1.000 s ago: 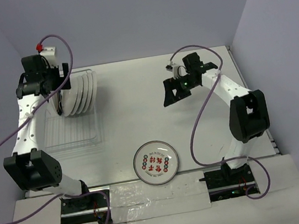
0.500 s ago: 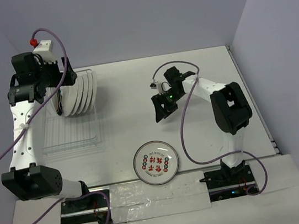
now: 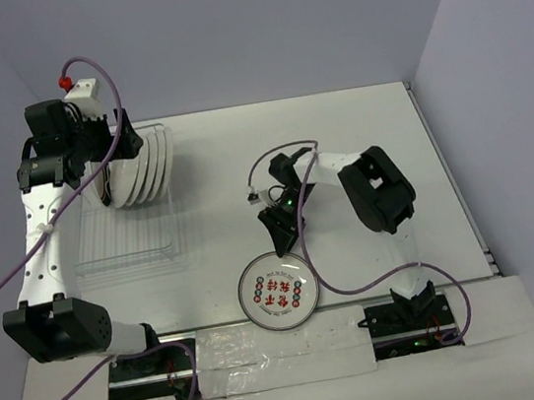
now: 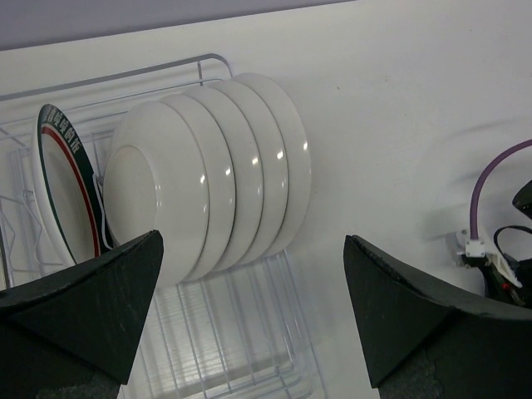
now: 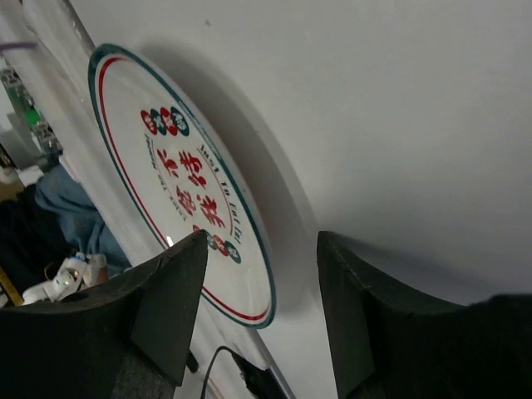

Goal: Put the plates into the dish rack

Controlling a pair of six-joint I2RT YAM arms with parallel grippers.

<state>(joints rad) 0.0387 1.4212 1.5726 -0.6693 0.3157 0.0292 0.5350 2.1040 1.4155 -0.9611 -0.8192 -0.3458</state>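
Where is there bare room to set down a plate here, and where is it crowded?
Free: the near half of the dish rack, in front of the standing plates; the table between rack and right wall. Crowded: the rack's far end, and the near middle, where the right gripper hovers by the red-character plate.

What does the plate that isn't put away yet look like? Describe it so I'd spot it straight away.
On the white table, look midway along the front edge. One plate lies flat there, close to the right gripper. Unlike the plates standing on edge in the dish rack, it shows red characters face up.
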